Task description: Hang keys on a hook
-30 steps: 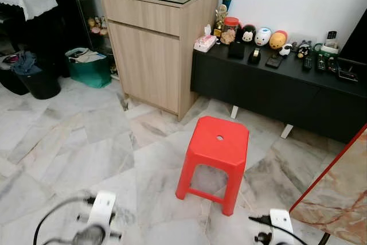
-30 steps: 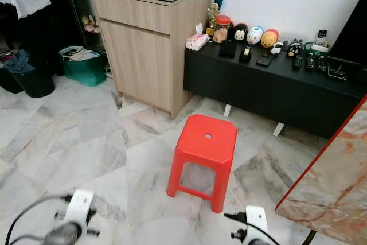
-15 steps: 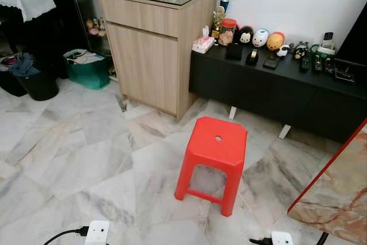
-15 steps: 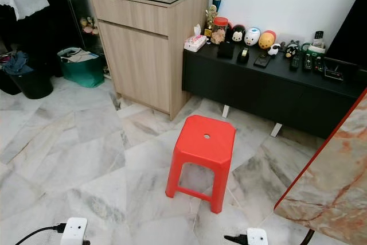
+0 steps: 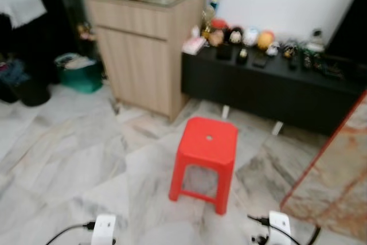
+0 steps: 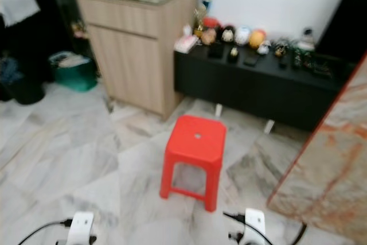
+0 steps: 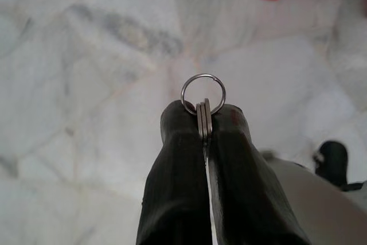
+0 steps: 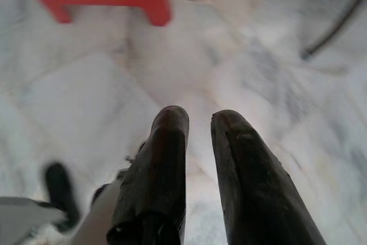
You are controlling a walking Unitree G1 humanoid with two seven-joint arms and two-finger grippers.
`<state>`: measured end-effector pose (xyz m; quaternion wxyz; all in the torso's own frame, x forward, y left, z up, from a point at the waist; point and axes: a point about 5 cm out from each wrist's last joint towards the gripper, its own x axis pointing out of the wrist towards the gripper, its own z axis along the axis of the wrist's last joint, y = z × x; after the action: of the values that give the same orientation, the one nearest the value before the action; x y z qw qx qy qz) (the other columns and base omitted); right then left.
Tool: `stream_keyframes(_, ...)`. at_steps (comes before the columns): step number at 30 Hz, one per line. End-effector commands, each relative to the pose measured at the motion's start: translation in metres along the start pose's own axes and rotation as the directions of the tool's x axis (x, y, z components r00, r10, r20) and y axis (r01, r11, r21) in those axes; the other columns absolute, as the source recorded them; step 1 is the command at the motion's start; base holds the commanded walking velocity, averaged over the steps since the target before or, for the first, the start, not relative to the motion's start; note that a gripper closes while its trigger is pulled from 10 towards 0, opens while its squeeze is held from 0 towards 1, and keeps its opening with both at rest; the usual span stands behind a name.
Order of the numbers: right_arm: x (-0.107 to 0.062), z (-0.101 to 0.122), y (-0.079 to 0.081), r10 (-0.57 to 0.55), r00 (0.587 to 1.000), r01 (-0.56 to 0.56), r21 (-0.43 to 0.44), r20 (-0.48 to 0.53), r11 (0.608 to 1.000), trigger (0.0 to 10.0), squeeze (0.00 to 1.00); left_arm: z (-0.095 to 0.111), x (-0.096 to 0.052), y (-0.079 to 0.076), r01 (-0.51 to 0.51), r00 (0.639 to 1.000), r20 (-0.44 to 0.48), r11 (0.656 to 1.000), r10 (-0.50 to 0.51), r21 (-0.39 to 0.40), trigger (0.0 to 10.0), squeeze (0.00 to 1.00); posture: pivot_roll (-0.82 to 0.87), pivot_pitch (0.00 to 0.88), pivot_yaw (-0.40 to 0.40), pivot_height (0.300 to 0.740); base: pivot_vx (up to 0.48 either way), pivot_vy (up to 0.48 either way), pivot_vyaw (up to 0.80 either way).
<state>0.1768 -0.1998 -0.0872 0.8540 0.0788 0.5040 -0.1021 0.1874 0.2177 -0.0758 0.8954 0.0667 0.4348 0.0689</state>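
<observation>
The left gripper (image 7: 204, 120) hangs low over the marble floor (image 5: 74, 164), short of the red stool (image 5: 205, 162), its fingers pressed together on the keys (image 7: 203, 100), ring poking out. The right gripper (image 8: 198, 123) hangs low too, fingers slightly parted, holding nothing. Beyond the stool stand a wooden cabinet (image 5: 140, 47) and a black sideboard (image 5: 269, 87); no hook is visible, so hanging remains undone.

1 red stool (image 5: 207, 147), 1 wood cabinet (image 5: 140, 44), 1 black low unit (image 5: 269, 87), 2 grippers, 1 key ring (image 7: 203, 94)
</observation>
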Motion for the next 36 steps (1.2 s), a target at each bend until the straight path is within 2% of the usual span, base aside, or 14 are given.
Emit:
stream_keyframes(1,0.0,0.004,0.004,-0.001,1.0,0.0,0.024,0.002,1.0,10.0,0.0,-0.002,0.0,0.006,-0.012,1.0,-0.016,1.0,0.013,0.011,10.0,0.0,0.02,0.0,-0.036,0.74,0.0,-0.319,-0.76)
stream_keyframes(7,0.001,0.015,0.012,0.0,1.0,-0.001,0.027,0.019,1.0,10.0,0.0,0.005,0.002,0.012,-0.029,1.0,-0.006,0.999,0.029,0.013,10.0,0.0,0.03,0.0,-0.025,0.74,0.0,-0.321,-0.1)
stream_keyframes(13,0.002,0.03,0.022,0.037,0.998,-0.039,0.034,0.057,0.999,10.0,0.0,0.016,0.004,0.008,-0.014,1.0,0.019,0.999,0.013,0.037,10.0,0.0,0.04,0.0,-0.022,0.74,0.0,-0.324,0.0)
stream_keyframes(17,0.001,0.035,0.025,0.032,0.997,-0.035,0.05,0.066,0.998,10.0,0.0,0.017,0.004,0.009,-0.021,1.0,0.016,0.999,0.02,0.04,10.0,0.0,0.03,0.0,-0.021,0.74,0.0,-0.326,0.0)
stream_keyframes(19,0.001,0.038,0.028,0.043,0.996,-0.048,0.066,0.076,0.997,10.0,0.0,0.015,0.004,0.009,-0.016,1.0,0.012,0.998,0.016,0.065,10.0,0.0,0.03,0.0,-0.025,0.74,0.0,-0.322,0.0)
stream_keyframes(28,0.002,0.017,0.025,0.037,0.999,-0.04,0.078,0.04,0.996,10.0,0.0,-0.005,0.0,0.013,-0.019,0.999,-0.032,0.997,0.021,0.072,10.0,0.0,0.02,0.0,-0.015,0.74,0.0,-0.331,0.0)
stream_keyframes(30,0.001,0.013,0.023,0.029,0.999,-0.031,0.092,0.033,0.995,10.0,0.0,-0.008,-0.001,0.014,-0.024,0.999,-0.038,0.997,0.027,0.077,10.0,0.0,0.01,0.0,-0.013,0.74,0.0,-0.334,0.0)
stream_keyframes(31,0.001,0.013,0.021,0.02,0.999,-0.026,0.13,0.042,0.991,10.0,0.0,-0.01,-0.002,0.014,-0.023,0.999,-0.043,0.996,0.026,0.082,10.0,0.0,0.01,0.0,-0.013,0.74,0.0,-0.334,-0.64)
stream_keyframes(35,0.001,0.014,0.018,0.0,0.999,-0.008,0.145,0.049,0.989,10.0,0.0,-0.008,-0.001,0.013,-0.014,0.999,-0.035,0.996,0.017,0.093,10.0,0.0,0.01,0.0,-0.01,0.74,0.0,-0.334,-0.72)
stream_keyframes(36,0.001,0.015,0.017,-0.009,0.999,0.003,0.121,0.05,0.993,10.0,0.0,-0.005,-0.001,0.011,-0.006,1.0,-0.024,0.994,0.008,0.114,10.0,0.0,0.01,0.0,-0.007,0.74,0.0,-0.334,-0.48)
